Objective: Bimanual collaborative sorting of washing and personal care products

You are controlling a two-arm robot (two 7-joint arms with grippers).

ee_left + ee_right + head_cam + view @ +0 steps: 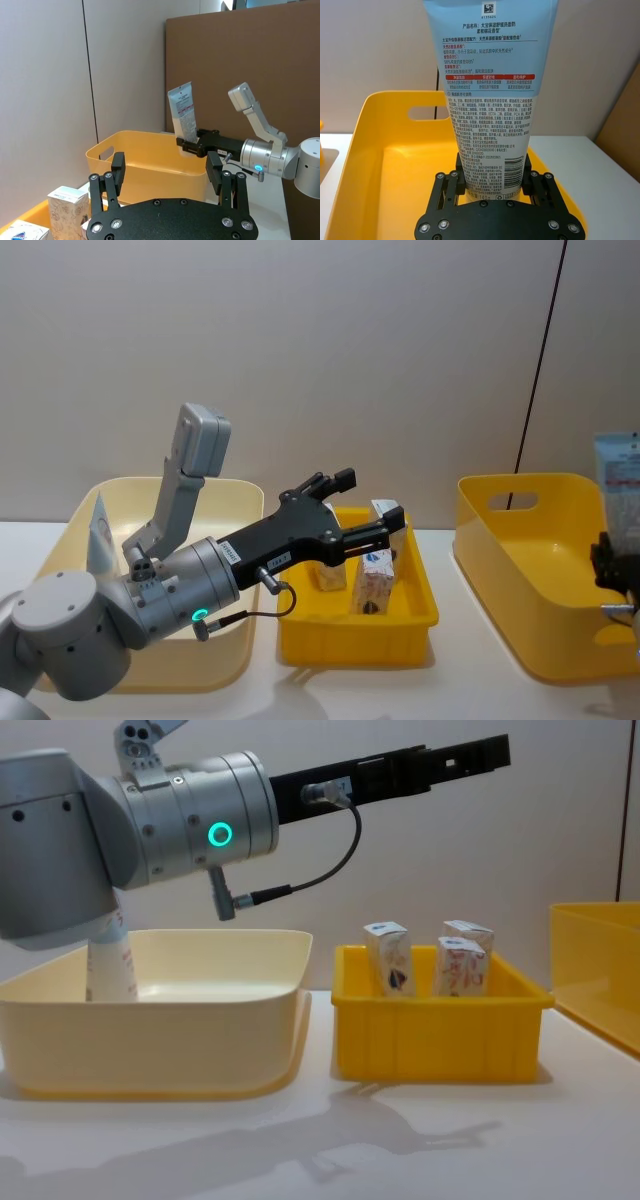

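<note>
My right gripper (492, 176) is shut on the lower end of a pale blue-white squeeze tube (490, 90), held upright with its crimped end up. At the head view's right edge, the tube (618, 472) stands over the rim of the deep yellow tub (530, 590). My left gripper (370, 502) hangs open and empty above the small yellow tray (350, 645). Three white cartons (390, 958) (458, 968) (472, 934) stand upright in that tray. Another tube (108, 965) leans in the cream tub (200, 1010) at the left.
The cream tub (232, 492), the yellow tray and the yellow tub (385, 150) stand in a row on the white table, left to right. A wall runs close behind them. The left wrist view shows a brown board (240, 75) behind the right arm.
</note>
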